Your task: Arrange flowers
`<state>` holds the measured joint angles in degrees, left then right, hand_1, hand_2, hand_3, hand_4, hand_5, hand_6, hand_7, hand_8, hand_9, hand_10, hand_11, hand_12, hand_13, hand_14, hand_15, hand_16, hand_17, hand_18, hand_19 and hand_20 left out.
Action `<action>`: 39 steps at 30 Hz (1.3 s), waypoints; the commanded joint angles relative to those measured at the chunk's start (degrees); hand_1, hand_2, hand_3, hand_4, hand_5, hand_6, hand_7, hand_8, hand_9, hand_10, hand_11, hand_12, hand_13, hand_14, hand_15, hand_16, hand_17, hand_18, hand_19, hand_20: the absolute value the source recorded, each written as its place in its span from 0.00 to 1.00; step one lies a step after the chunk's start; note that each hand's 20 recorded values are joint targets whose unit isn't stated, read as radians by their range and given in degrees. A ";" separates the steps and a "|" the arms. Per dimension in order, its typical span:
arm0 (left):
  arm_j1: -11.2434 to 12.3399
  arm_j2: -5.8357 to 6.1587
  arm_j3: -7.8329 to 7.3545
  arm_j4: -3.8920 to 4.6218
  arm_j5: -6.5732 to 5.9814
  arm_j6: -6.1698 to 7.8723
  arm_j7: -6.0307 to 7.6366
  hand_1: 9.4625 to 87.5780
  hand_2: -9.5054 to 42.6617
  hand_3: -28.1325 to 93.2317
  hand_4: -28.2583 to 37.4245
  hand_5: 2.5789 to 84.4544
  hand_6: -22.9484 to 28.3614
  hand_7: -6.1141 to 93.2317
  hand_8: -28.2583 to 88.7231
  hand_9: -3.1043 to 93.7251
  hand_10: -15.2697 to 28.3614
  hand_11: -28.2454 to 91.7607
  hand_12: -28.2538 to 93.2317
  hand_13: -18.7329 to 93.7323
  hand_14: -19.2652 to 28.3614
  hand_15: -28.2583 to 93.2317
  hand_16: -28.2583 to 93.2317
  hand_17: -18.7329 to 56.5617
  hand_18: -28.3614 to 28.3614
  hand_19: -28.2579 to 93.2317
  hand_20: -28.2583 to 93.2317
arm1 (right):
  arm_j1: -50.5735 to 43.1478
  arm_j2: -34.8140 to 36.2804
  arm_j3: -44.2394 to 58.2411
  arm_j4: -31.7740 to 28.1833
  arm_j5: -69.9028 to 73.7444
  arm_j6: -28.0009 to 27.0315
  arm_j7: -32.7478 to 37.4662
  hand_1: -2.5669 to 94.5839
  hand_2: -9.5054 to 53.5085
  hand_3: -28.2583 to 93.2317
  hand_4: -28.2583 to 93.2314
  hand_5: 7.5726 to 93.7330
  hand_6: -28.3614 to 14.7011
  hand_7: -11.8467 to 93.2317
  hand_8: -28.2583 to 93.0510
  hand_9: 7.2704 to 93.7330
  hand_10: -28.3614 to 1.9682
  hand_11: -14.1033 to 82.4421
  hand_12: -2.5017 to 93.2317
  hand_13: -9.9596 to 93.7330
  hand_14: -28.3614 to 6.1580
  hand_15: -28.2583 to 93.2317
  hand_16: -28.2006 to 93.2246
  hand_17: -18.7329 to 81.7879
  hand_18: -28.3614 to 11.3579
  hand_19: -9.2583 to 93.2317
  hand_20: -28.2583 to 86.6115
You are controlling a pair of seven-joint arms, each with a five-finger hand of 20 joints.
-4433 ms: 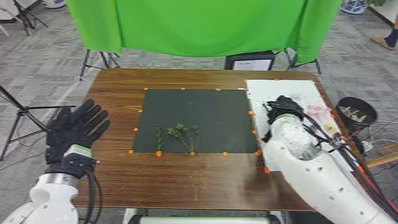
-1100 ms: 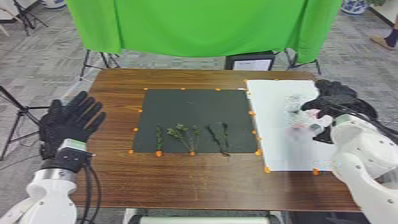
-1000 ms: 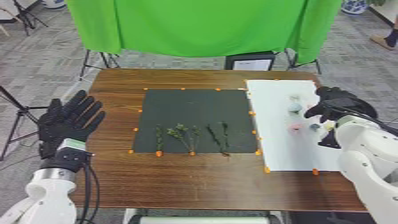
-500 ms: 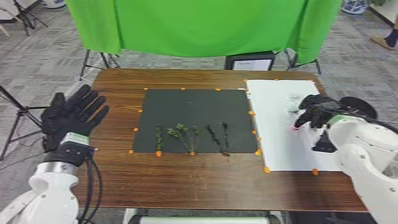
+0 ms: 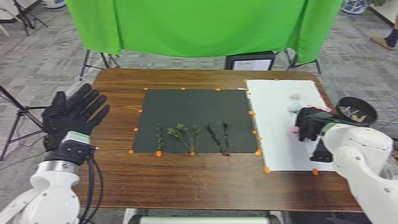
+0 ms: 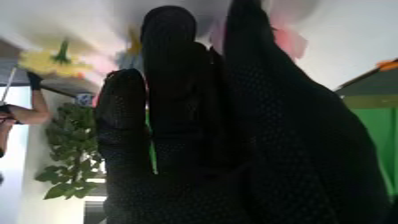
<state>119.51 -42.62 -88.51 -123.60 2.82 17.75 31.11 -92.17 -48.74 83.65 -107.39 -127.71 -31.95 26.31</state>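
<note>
Close against the white sheet (image 5: 280,150), the right hand (image 5: 313,121) hangs among the flowers, its fingers straight and pressed together; whether they touch a bloom I cannot tell. A pale blue flower (image 5: 294,107) lies just beyond it, on the sheet's far part, and a small pink flower (image 5: 294,129) just beside it, towards the mat (image 5: 197,107). In the right wrist view, a yellow flower (image 6: 55,62) shows ruffled petals and a short green stem, near the fingertips but apart from them; soft, blurred pink petals (image 6: 290,43) show behind the fingers. The glove is black fabric with a fine dotted grain.

On the flat, dark mat lie one slim, straight stem (image 5: 159,139), a branching leafy sprig (image 5: 183,136) and a pair of thin dark stems (image 5: 218,138). The left hand (image 5: 73,114) is spread over the wooden table's (image 5: 187,185) left edge.
</note>
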 commanded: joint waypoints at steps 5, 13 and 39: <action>0.45 -1.37 0.17 0.23 0.00 0.23 -1.14 0.19 0.45 0.84 0.00 0.57 0.67 0.20 0.18 0.46 0.74 0.42 0.34 0.43 0.77 0.55 0.17 0.17 0.80 0.55 0.32 | -3.42 -0.66 -2.65 0.89 -2.93 11.23 -2.45 0.67 0.00 0.67 0.00 0.72 0.76 0.45 0.21 0.84 0.76 0.20 0.32 0.82 0.70 0.56 0.56 0.56 0.24 0.87 0.60; 1.35 -1.33 -0.87 0.16 -0.22 0.24 -0.52 0.19 0.45 0.84 0.00 0.57 0.67 0.19 0.18 0.46 0.74 0.42 0.34 0.43 0.77 0.55 0.17 0.17 0.80 0.55 0.32 | -4.98 0.06 -2.03 -2.64 -3.43 18.85 -2.00 0.65 0.00 0.73 0.00 0.79 0.76 0.46 0.24 0.93 0.76 0.20 0.37 0.85 0.71 0.56 0.57 0.58 0.23 0.87 0.61; 0.61 -1.71 -0.45 2.41 1.54 0.26 -3.12 0.19 0.44 0.84 0.00 0.56 0.65 0.16 0.18 0.45 0.73 0.39 0.33 0.42 0.77 0.53 0.18 0.17 0.79 0.55 0.32 | 31.06 -24.36 -46.39 12.63 -13.22 17.26 -17.85 0.63 0.00 0.77 0.00 0.80 0.73 0.45 0.26 0.93 0.74 0.20 0.39 0.85 0.70 0.55 0.59 0.58 0.22 0.88 0.61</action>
<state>123.22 -44.06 -91.38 -121.63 3.17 17.81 29.09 -65.48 -66.31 43.90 -99.11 -136.67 -10.39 11.94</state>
